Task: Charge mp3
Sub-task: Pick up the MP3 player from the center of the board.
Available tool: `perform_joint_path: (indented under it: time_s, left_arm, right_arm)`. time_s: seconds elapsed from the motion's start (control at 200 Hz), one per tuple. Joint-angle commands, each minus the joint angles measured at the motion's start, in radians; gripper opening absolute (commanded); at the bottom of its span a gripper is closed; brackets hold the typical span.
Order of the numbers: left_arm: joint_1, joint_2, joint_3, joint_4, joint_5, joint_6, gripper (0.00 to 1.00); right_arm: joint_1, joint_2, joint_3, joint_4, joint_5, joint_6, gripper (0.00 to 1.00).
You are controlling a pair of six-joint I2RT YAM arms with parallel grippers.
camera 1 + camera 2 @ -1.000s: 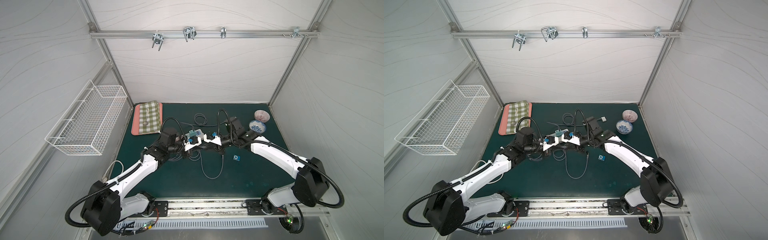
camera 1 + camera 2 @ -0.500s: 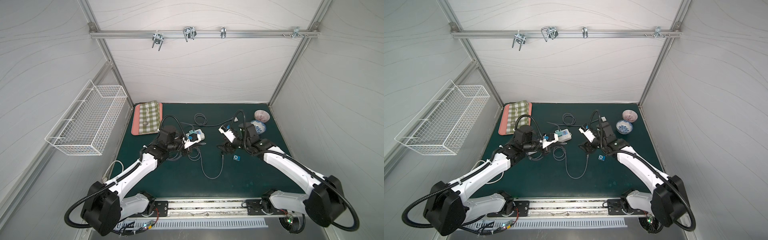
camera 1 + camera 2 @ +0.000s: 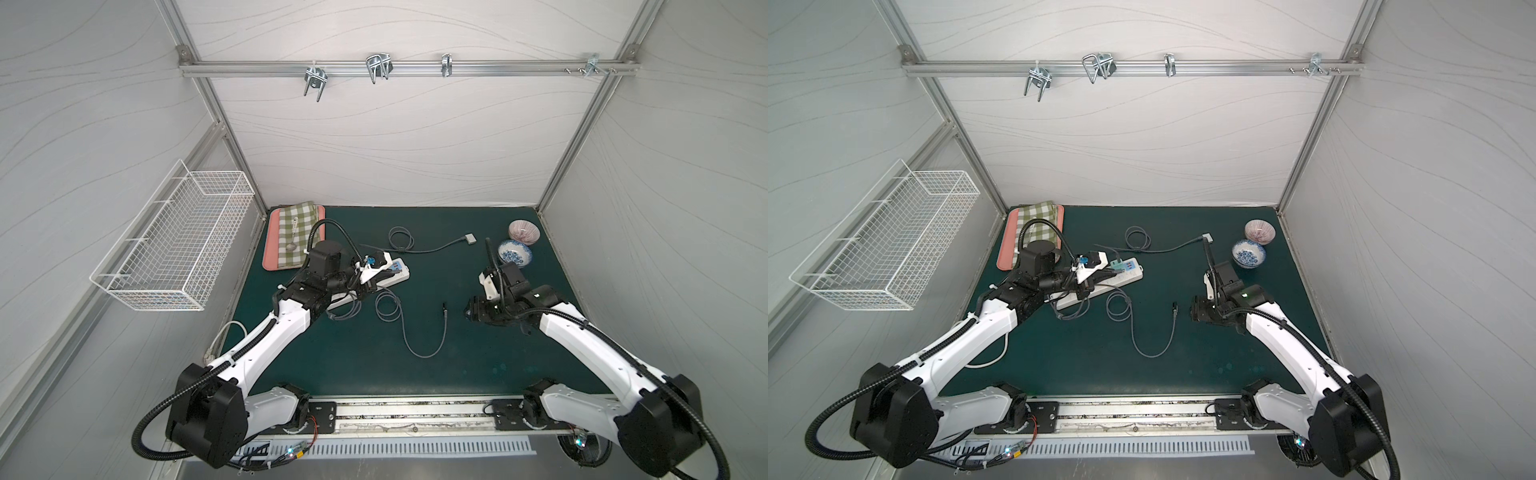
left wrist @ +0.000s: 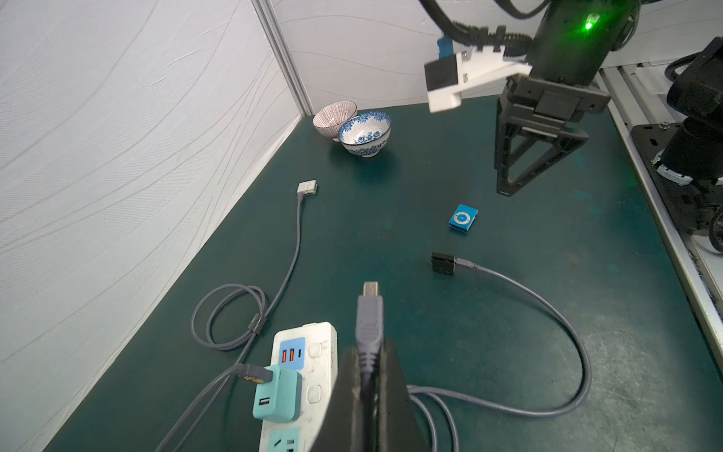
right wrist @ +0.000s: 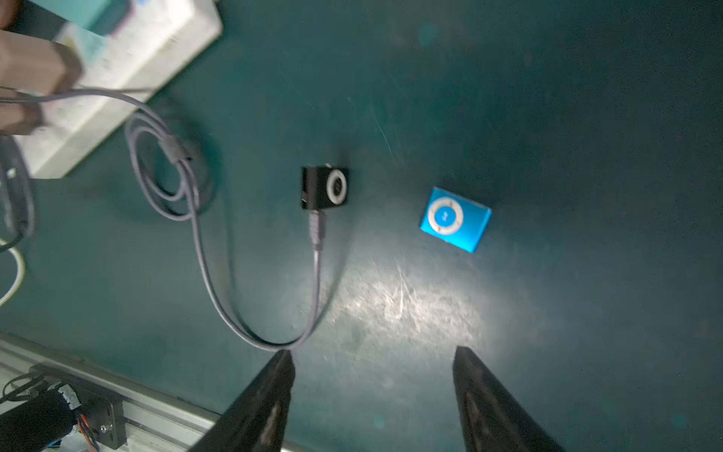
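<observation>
A blue mp3 player (image 4: 463,218) lies loose on the green mat, also seen in the right wrist view (image 5: 455,219). Beside it a black mp3 player (image 5: 324,188) has a grey cable plugged in, seen from above (image 3: 444,306). My left gripper (image 4: 369,352) is shut on a second grey cable plug (image 4: 369,313), held over the white power strip (image 4: 313,352). My right gripper (image 5: 371,356) hangs open above the mat just short of the blue player, nothing between its fingers. In both top views the right gripper (image 3: 471,311) hides the blue player.
A teal charger (image 4: 277,395) sits in the power strip. A coiled cable with a white connector (image 3: 471,238) lies at the back. Two bowls (image 3: 515,253) stand back right. A pink tray (image 3: 272,249) with a checked cloth lies back left, a wire basket (image 3: 174,249) on the left wall.
My right gripper has left the left gripper by the power strip, swung right and toward the front, and opened. The left gripper stays shut on the plug.
</observation>
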Motion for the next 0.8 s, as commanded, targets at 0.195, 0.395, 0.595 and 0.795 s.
perform_joint_path:
  time_s: [0.195, 0.395, 0.595, 0.795]
  left_arm:
    - [0.002, -0.024, 0.026, -0.010, 0.002, 0.021, 0.00]
    - [0.003, -0.044, 0.008, -0.024, -0.011, 0.028, 0.00]
    - [0.010, -0.058, 0.005, -0.048, -0.028, 0.044, 0.00]
    - [0.027, -0.062, -0.002, -0.051, -0.035, 0.050, 0.00]
  right_arm:
    - [-0.011, 0.119, -0.041, 0.024, -0.054, 0.157, 0.69]
    - [-0.048, 0.229, -0.037, 0.146, -0.073, 0.167, 0.70]
    - [-0.085, 0.331, 0.005, 0.186, -0.064, 0.146, 0.70]
    - [-0.110, 0.412, 0.048, 0.246, -0.073, 0.117, 0.70]
